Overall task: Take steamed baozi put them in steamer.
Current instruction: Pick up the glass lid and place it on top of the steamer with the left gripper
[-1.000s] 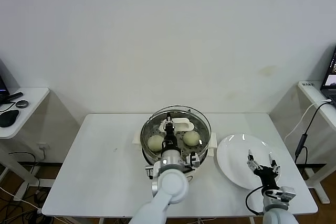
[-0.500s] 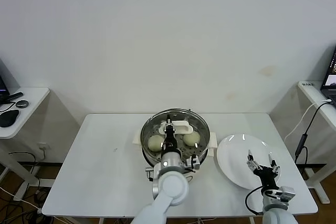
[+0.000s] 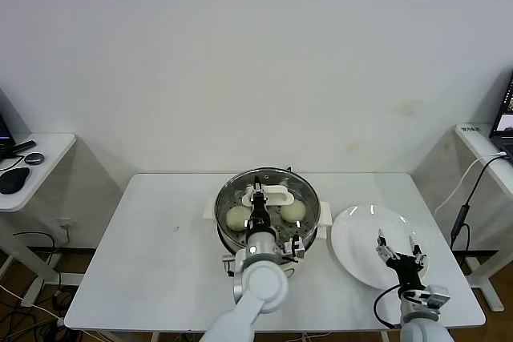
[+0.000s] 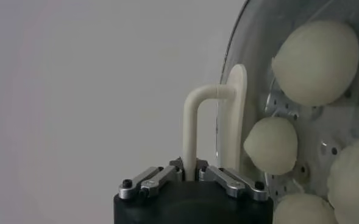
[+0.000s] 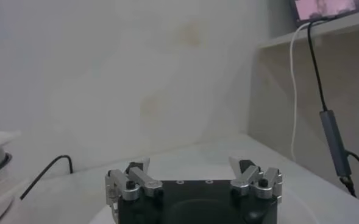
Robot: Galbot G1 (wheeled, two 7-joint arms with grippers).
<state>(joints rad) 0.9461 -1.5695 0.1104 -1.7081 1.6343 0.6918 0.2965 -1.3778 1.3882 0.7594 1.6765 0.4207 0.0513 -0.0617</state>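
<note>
Left gripper (image 3: 258, 200) clamped on glass lid's white handle (image 4: 195, 125) over steamer (image 3: 227, 226) holding baozi (image 4: 316, 61); right gripper (image 3: 398, 250) spread wide above plate (image 3: 359, 230).

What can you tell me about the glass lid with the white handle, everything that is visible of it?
The glass lid is round and clear with a thin metal rim, so the buns under it show through. On top is a white arched handle on a flat white base. The lid sits over the steamer, roughly level. The left gripper is shut on the handle from above. Whether the rim is fully seated, I cannot tell.
</note>
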